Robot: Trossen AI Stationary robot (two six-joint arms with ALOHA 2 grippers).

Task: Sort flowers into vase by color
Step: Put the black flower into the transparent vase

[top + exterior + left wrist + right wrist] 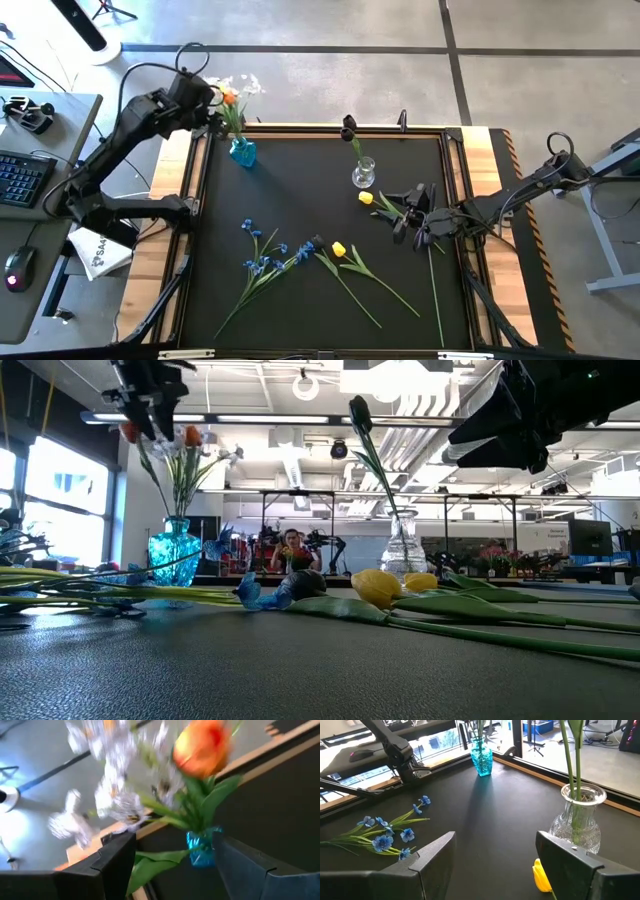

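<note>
A blue glass vase (242,152) stands near the table's far-left corner and holds an orange tulip (202,747) and white sprays (117,795). My left gripper (172,865) is open, raised beside these blooms (215,110). A clear glass vase (363,172) stands at the far middle with a dark tulip (348,125) in it. My right gripper (495,855) is open and hovers just right of a yellow tulip (366,198) that lies on the mat. Blue sprays (265,255), a second yellow tulip (338,248) and a dark tulip (318,242) lie toward the near edge.
A raised black frame (330,127) borders the black mat. Long green stems (436,290) lie on the mat from beneath the right gripper toward the near edge. A desk with keyboard (20,180) stands off the table's left. A person (292,548) sits far behind in the room.
</note>
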